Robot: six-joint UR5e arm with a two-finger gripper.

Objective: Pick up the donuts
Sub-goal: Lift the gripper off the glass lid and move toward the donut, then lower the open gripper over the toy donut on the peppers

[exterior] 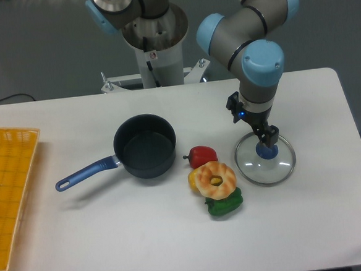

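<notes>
The donuts are one tan ring donut (216, 179) with pale icing and a centre hole, near the middle of the table. It lies on a yellow toy pepper (193, 178) and partly over a green pepper (224, 204). My gripper (267, 143) points down to the donut's right, about a hand's width away. Its dark fingers hover open well above the blue knob (268, 153) of a glass lid (266, 167).
A red toy pepper (201, 154) lies just behind the donut. A dark saucepan (145, 145) with a blue handle (87, 173) stands to its left. A yellow basket (8, 197) fills the table's left edge. The arm's base (155, 44) rises at the back.
</notes>
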